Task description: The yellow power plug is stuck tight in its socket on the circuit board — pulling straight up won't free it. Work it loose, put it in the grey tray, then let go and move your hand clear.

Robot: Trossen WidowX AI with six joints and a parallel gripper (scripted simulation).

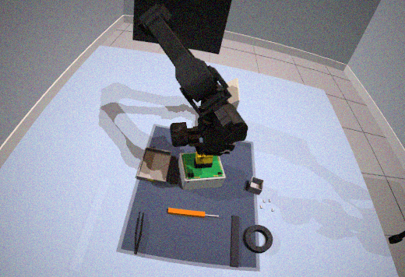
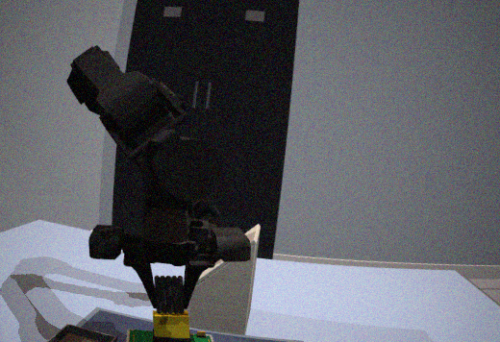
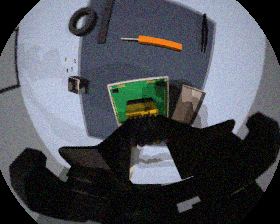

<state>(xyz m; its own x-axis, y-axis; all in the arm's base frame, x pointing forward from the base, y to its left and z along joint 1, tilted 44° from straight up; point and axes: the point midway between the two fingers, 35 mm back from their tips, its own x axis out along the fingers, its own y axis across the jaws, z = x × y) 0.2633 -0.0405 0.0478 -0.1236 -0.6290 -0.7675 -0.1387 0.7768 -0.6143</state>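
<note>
The yellow power plug stands at the dark socket on the green circuit board. Black ribbed cables rise from the plug's top between the fingers. My gripper points down and is shut on the plug, its fingertips at the plug's upper sides. The fingertips are hidden behind the hand in the top view. Whether the plug has shifted in the socket cannot be told. The grey tray is empty, left of the board in the top view.
The board sits on a pale box on the dark blue mat. An orange screwdriver, tweezers, a dark bar, a black ring and a small box lie around. A pale panel stands behind the gripper.
</note>
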